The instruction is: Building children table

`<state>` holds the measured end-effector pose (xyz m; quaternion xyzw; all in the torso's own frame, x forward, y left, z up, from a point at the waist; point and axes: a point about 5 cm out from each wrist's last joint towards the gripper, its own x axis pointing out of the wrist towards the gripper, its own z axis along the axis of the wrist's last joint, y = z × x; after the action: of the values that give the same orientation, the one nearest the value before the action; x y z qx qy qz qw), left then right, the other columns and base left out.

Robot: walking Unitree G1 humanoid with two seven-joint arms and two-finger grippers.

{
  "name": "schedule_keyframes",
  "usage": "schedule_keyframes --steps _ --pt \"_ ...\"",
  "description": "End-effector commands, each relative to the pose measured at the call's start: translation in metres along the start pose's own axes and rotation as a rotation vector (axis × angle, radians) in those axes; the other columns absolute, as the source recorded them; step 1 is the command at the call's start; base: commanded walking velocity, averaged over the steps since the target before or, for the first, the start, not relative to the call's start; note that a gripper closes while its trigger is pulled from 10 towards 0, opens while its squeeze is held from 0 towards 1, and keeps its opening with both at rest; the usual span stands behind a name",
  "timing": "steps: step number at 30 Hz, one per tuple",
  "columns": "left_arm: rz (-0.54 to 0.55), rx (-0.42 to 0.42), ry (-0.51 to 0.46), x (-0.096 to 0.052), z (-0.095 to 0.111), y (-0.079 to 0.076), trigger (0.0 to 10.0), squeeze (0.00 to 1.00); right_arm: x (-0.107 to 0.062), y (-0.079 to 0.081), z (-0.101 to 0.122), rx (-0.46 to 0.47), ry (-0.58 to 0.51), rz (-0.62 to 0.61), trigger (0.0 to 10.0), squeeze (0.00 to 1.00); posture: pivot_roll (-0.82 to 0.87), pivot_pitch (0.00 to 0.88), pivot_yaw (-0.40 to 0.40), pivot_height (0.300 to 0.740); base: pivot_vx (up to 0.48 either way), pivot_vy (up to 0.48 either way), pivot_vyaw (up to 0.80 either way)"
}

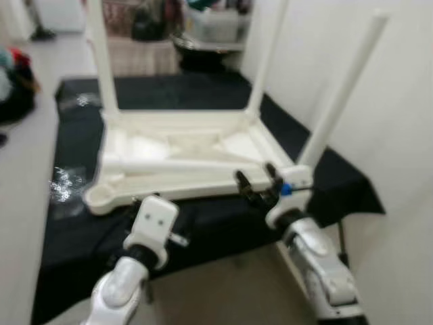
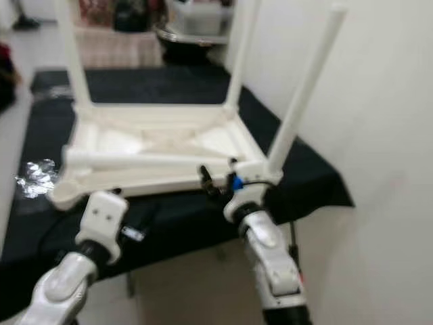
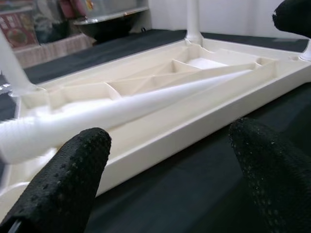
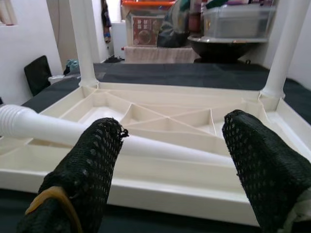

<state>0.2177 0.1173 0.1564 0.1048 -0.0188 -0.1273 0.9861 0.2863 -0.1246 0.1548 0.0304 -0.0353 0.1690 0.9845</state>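
- Left eye view: white kids' table point(image 1: 183, 145) lies upside down on black tabletop point(image 1: 203, 230), 3 legs up.
- Loose leg point(image 1: 183, 164) lies across it.
- Left end effector point(image 3: 165, 179) wide, near edge.
- Right end effector point(image 1: 258, 181) wide, near right corner.

We are seeing: table top point(image 1: 183, 152) – smooth cream plastic | loose leg point(image 3: 121, 109) – satin white plastic | cloth point(image 1: 203, 223) – matt black fabric | fingers point(image 4: 95, 165) – rough, dimpled black rubber
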Motion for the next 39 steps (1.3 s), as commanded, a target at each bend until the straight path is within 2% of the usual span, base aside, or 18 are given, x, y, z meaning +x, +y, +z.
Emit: schedule_keyframes --steps 1,9,14,20,24,25,28,30,33,34,39 --pt "-0.017 -0.007 -0.004 0.001 0.001 -0.005 10.0 0.0 -0.002 -0.009 0.0 -0.014 0.001 -0.036 10.0 0.0 0.05 0.022 -0.103 0.74 0.364 0.0 0.0" --pt "0.023 -0.028 0.002 0.003 0.001 -0.001 10.0 0.0 0.005 -0.009 0.012 -0.026 -0.042 -0.009 10.0 0.0 0.05 0.015 -0.104 0.74 0.08 0.0 0.0" --pt "0.033 -0.019 -0.006 0.003 0.002 0.001 10.0 0.0 0.021 -0.014 0.03 -0.039 -0.089 0.008 10.0 0.0 0.05 0.009 -0.11 0.74 0.0 0.0 0.0" --pt "0.033 -0.023 -0.006 0.002 0.002 -0.001 10.0 0.0 0.03 -0.018 0.037 -0.07 -0.088 0.025 10.0 0.0 0.05 0.009 -0.117 0.74 0.0 0.0 0.0" --pt "0.035 -0.022 -0.005 0.002 0.003 -0.001 10.0 0.0 0.055 -0.024 0.047 -0.143 0.005 0.147 10.0 0.0 0.05 0.017 -0.121 0.74 0.0 0.0 0.0" --pt "0.035 -0.022 -0.005 0.002 0.003 -0.001 10.0 0.0 0.055 -0.024 0.047 -0.143 0.005 0.147 10.0 0.0 0.05 0.017 -0.121 0.74 0.0 0.0 0.0" --pt "0.032 -0.026 -0.009 0.003 0.005 -0.002 10.0 0.0 0.073 -0.022 0.058 -0.208 0.017 0.245 10.0 0.0 0.05 0.035 -0.121 0.74 0.0 0.0 0.0" --pt "0.032 -0.026 -0.009 0.003 0.005 -0.002 10.0 0.0 0.073 -0.022 0.058 -0.208 0.017 0.245 10.0 0.0 0.05 0.035 -0.121 0.74 0.0 0.0 0.0" --pt "0.027 -0.03 -0.019 0.001 0.01 -0.005 10.0 0.0 0.094 -0.015 0.064 -0.27 0.045 0.313 10.0 0.0 0.06 0.065 -0.136 0.74 0.0 0.0 0.53" --pt "0.027 -0.03 -0.019 0.001 0.01 -0.005 10.0 0.0 0.094 -0.015 0.064 -0.27 0.045 0.313 10.0 0.0 0.06 0.065 -0.136 0.74 0.0 0.0 0.8" --pt "0.032 -0.032 -0.016 -0.004 0.013 -0.006 10.0 0.0 0.115 -0.01 0.065 -0.382 0.123 0.31 10.0 0.0 0.07 0.101 -0.15 0.74 0.0 0.0 0.72"
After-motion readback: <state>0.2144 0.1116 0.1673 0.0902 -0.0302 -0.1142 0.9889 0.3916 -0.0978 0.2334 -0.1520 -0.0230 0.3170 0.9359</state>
